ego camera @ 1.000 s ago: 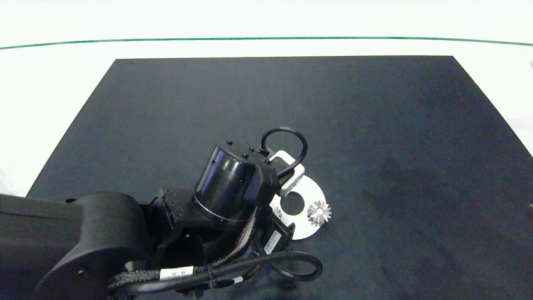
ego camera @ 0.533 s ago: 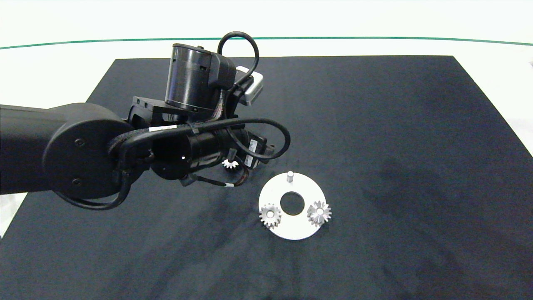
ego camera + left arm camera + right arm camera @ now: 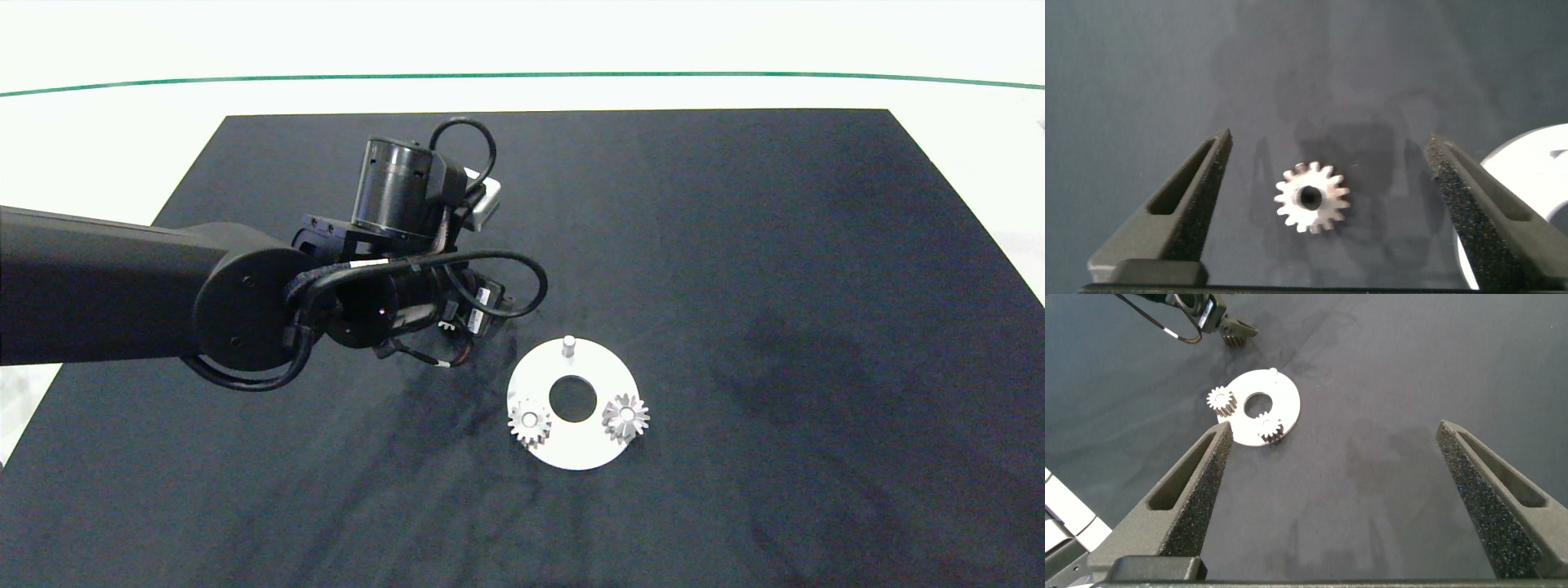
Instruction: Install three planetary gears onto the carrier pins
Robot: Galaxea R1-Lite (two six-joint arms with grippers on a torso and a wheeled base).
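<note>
A: Layout, largest first? Black mat (image 3: 735,245) covers the table; white carrier disc (image 3: 571,445) sits near its middle.

B: Left arm (image 3: 122,294) reaches in over the mat, left gripper (image 3: 1327,192) just beside the disc's far-left edge, fingers spread wide. Right gripper (image 3: 1343,494) hangs well apart, also wide, holding nothing.

A: Gears?

B: Two planetary gears seated on pins: one (image 3: 529,422), one (image 3: 625,416). Third pin (image 3: 569,345) bare. Third gear (image 3: 1311,198) lies flat on the mat, centred between the left fingers, untouched.

A: Why straddled?

B: Likely so closing pinches the gear across its teeth for the lift to the bare pin.
</note>
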